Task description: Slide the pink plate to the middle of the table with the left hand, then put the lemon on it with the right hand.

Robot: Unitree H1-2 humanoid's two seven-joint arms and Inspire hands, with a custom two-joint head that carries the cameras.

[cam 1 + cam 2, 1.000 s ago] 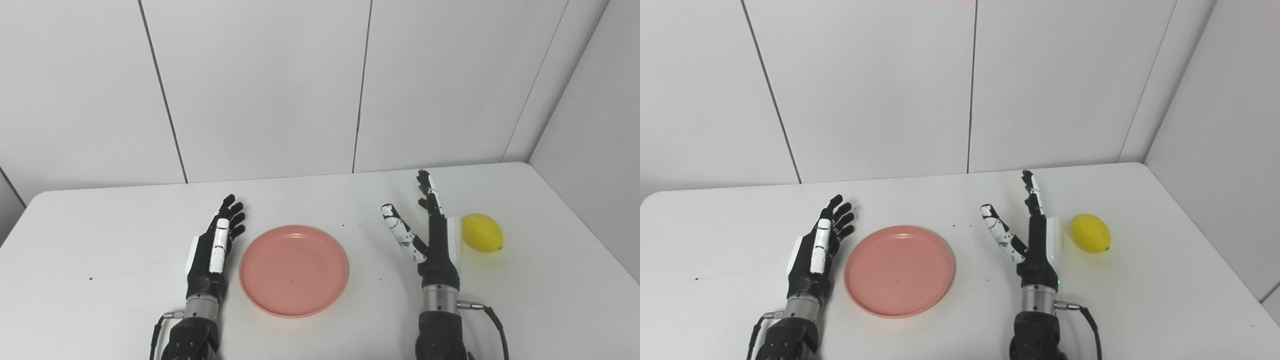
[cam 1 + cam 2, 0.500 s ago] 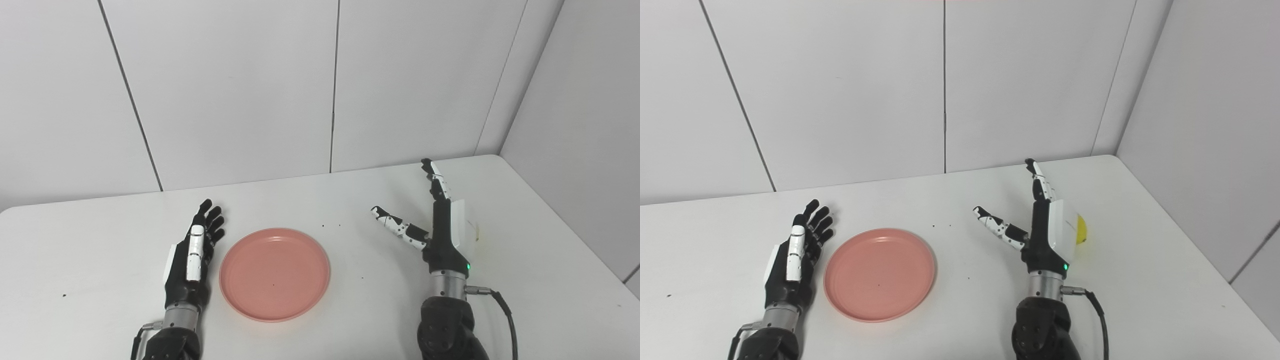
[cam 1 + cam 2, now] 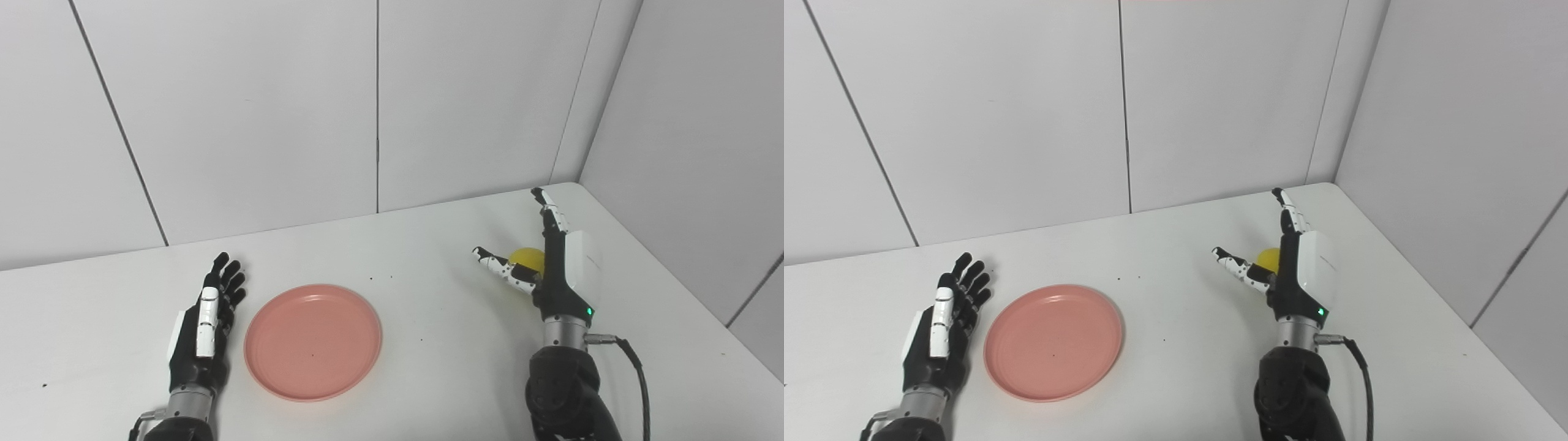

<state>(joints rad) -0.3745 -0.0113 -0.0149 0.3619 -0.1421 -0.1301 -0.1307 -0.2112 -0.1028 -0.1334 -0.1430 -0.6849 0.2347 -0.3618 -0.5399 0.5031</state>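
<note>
Lemon (image 3: 528, 258) tucked between thumb and fingers of the unclenched right robot hand (image 3: 554, 269), not gripped, left robot hand (image 3: 205, 327) released beside the pink plate (image 3: 313, 341)

pink plate (image 3: 313, 342), yellow lemon (image 3: 528, 258), white table (image 3: 429, 373)

- Both head cameras look down and forward over the table (image 3: 429, 367), toward the wall (image 3: 245, 122)
- Views overlap almost fully, right one offset sideways
</note>
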